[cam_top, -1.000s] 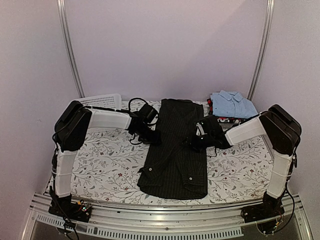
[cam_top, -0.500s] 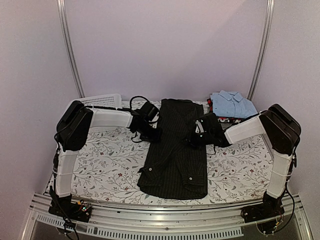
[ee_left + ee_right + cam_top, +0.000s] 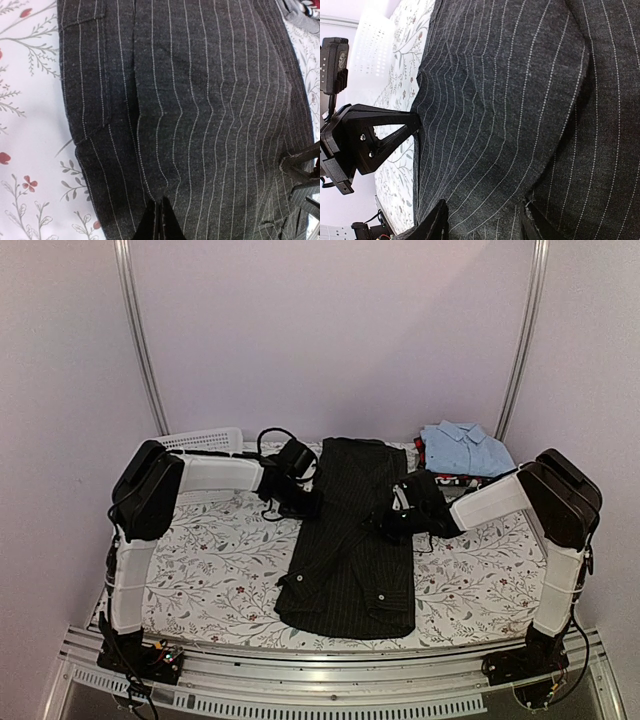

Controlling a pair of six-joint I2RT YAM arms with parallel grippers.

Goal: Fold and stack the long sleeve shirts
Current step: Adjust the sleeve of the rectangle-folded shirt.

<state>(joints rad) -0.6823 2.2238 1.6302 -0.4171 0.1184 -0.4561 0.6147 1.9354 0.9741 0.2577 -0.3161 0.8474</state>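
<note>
Two grippers meet the black pinstriped shirt [image 3: 350,550]: left gripper [image 3: 160,215] clenched, seemingly on its limp edge; right gripper [image 3: 484,215] spread over a fold. Pinch doubled seams.

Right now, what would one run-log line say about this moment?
left gripper: shut on black pinstriped shirt edge | right gripper: open over it | light blue shirt: folded, far right

basket: white mesh basket [image 3: 205,442], far-left corner | surface: floral table cover [image 3: 215,565]
</note>
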